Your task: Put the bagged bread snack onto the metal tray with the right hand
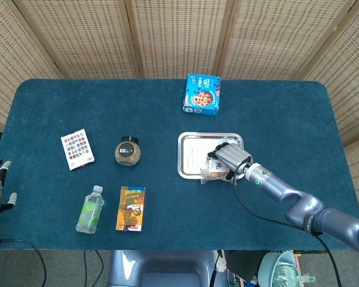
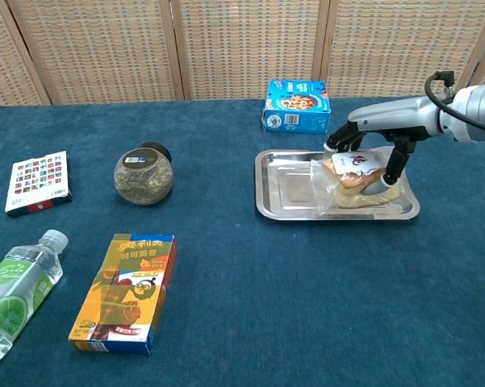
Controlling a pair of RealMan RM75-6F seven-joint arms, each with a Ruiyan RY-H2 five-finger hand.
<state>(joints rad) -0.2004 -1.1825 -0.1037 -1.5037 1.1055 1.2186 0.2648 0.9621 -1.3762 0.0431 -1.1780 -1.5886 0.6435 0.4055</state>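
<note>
Now the right robot hand (image 2: 370,151) grips the bagged bread snack (image 2: 349,179) from above, the bag hanging under its fingers over the metal tray (image 2: 282,181), toward the tray's 6 o'clock side

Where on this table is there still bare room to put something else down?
Bare cloth lies right of the metal tray, and between the blue cookie box and the card pack. It is crowded around the jar, bottle and snack box; the right hand holds the bread bag over the tray.
</note>
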